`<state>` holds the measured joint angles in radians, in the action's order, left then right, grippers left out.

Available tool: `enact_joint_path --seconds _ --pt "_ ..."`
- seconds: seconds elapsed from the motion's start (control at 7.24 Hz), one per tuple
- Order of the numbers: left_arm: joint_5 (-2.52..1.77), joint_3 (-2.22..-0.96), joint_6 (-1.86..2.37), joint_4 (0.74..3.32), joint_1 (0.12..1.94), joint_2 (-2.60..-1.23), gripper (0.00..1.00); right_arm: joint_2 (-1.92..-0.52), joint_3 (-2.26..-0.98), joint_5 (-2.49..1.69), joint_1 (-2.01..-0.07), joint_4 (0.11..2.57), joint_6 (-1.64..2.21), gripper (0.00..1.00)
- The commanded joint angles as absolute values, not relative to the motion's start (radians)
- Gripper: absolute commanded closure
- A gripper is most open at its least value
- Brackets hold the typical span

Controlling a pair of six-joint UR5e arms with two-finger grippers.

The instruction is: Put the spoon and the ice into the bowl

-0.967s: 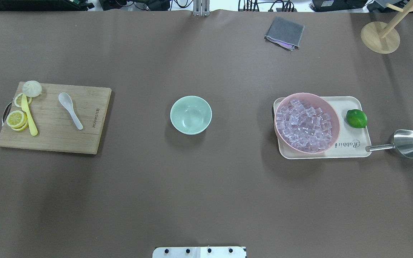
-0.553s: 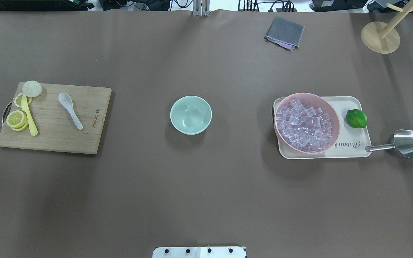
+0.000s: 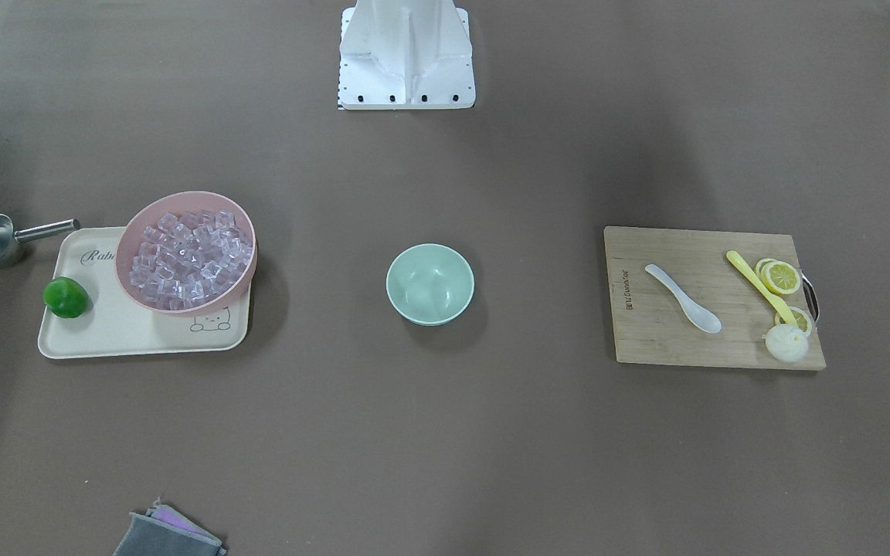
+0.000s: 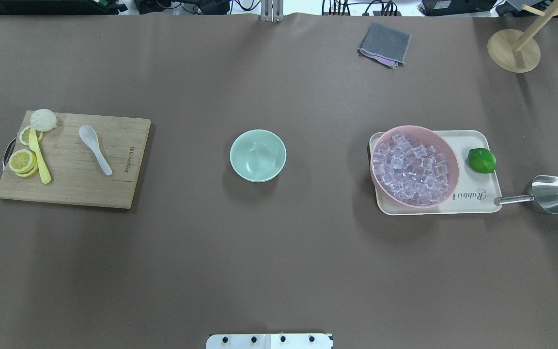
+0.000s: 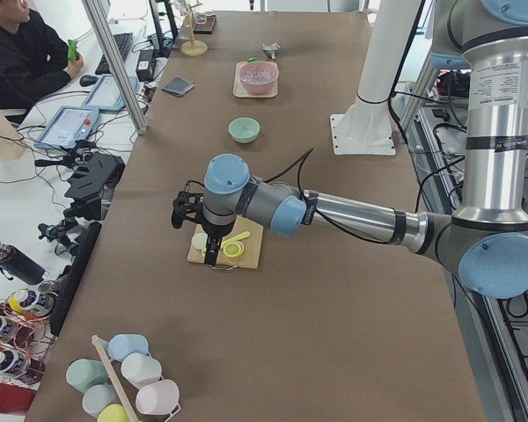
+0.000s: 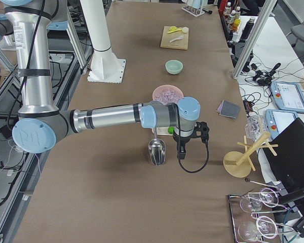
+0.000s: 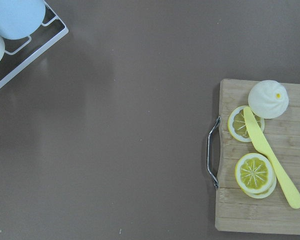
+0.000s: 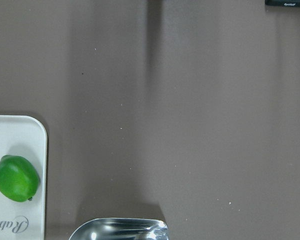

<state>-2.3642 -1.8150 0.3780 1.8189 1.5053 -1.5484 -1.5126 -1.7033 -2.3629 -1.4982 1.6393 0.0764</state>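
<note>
The white spoon (image 4: 95, 155) lies on the wooden cutting board (image 4: 73, 186) at the left; it also shows in the front view (image 3: 683, 297). The mint-green bowl (image 4: 258, 155) stands empty at the table's middle. Clear ice cubes (image 4: 412, 168) fill the pink bowl (image 4: 451, 160) on the right. My left gripper (image 5: 213, 251) shows only in the exterior left view, above the board's outer end. My right gripper (image 6: 181, 151) shows only in the exterior right view, above the steel scoop (image 6: 157, 151). I cannot tell whether either is open or shut.
The pink bowl and a lime (image 4: 481, 160) sit on a cream tray (image 4: 477, 140). The steel scoop (image 4: 550, 194) lies right of it. A yellow knife (image 4: 39, 157), lemon slices (image 4: 22, 161) and a bun (image 4: 43, 119) share the board. A grey cloth (image 4: 384, 44) and wooden stand (image 4: 514, 48) are far back.
</note>
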Motion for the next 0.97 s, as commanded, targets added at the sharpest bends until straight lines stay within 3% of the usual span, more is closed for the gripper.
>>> enact_joint_path --seconds 0.0,0.28,0.83 --pt "-2.343 -1.844 0.672 1.874 1.450 -1.598 0.01 -1.482 -1.698 -2.365 -1.482 1.637 0.077 0.00" --pt "-2.190 -1.822 0.813 2.069 1.326 -1.579 0.02 -1.479 -1.709 -2.370 -1.477 1.637 0.118 0.00" --pt "-1.863 -1.829 1.085 1.992 1.002 -1.658 0.03 -1.466 -1.712 -2.464 -1.470 1.635 0.216 0.00"
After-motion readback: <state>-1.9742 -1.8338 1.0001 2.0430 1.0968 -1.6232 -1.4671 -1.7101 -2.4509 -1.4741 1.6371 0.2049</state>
